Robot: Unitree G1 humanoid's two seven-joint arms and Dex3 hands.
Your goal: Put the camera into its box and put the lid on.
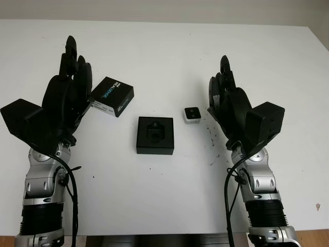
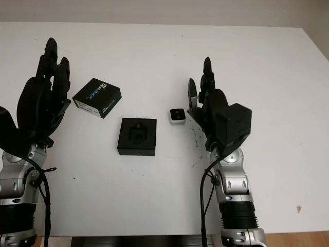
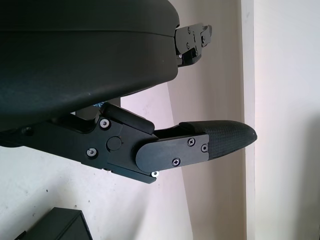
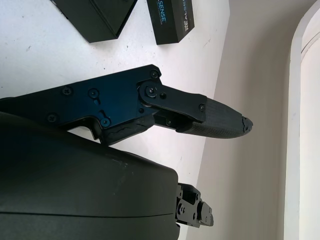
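Two open hands [image 1: 67,92] [image 1: 226,98]; one camera [image 1: 192,115], box [image 1: 155,135], probably lid [image 1: 112,96].

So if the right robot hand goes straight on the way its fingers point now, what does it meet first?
Probably nothing. The right robot hand points toward the table's far edge, and that stretch looks bare. The camera lies beside it, off that line, though depth is hard to judge.

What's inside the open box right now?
Nothing: the box shows only its black moulded insert. The camera sits on the table beside it, near the open right hand. The cavity's bottom is too dark to see.
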